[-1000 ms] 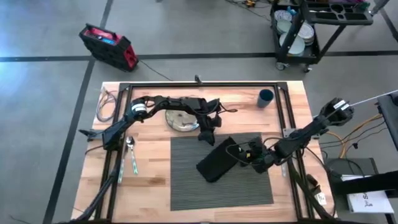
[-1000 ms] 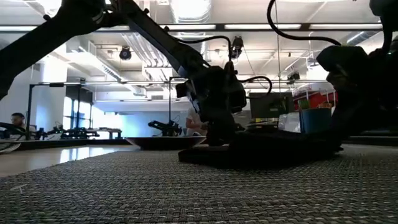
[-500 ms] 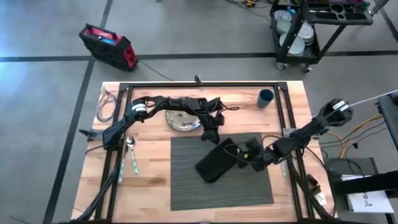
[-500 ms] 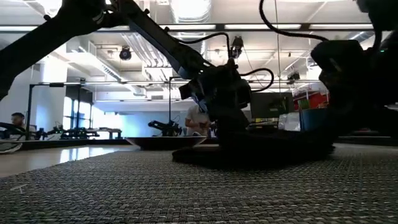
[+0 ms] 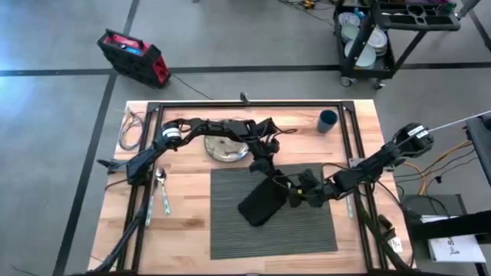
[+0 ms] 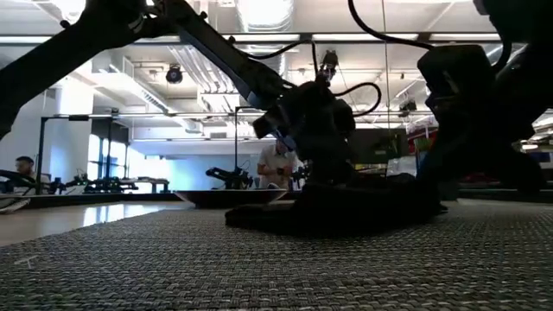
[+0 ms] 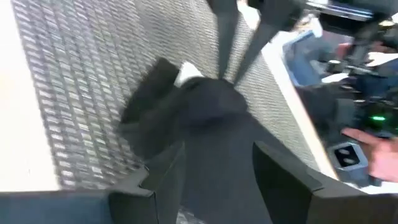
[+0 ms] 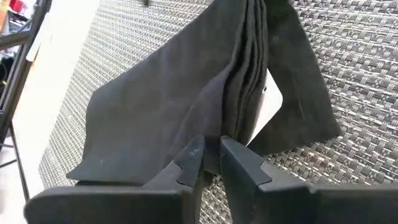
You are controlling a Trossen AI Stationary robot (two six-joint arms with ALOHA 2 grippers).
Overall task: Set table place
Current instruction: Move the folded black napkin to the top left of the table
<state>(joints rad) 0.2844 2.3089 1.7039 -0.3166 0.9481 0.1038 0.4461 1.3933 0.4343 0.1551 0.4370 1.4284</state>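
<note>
A folded black napkin (image 5: 263, 202) lies slantwise on the ribbed dark grey placemat (image 5: 230, 230), which covers the middle of the wooden table (image 5: 188, 234). My right gripper (image 8: 214, 160) is shut on the napkin's right end. My left gripper (image 5: 266, 172) hovers open over the napkin's far end. In the left wrist view its two fingers (image 7: 163, 177) stand wide apart with the cloth (image 7: 211, 124) between them. In the low view the napkin (image 6: 337, 212) shows as a dark heap on the mat. My right gripper pinches the napkin's folded edge (image 8: 214, 140) between its two fingers, several layers together. It comes low from the table's right side, fingers along the fold. The napkin rests on the placemat, slack. My left gripper: I cannot tell whether its fingers touch the cloth.
A metal plate (image 5: 224, 149) sits just beyond the placemat's far left corner. A spoon and fork (image 5: 161, 190) lie on the left, a blue cup (image 5: 327, 120) at the far right. The black tube frame (image 5: 253, 104) rims the table.
My right gripper has moved toward the table's left edge, dragging the napkin a little leftward across the placemat. My left gripper has come toward the near edge and down over the napkin's far end.
</note>
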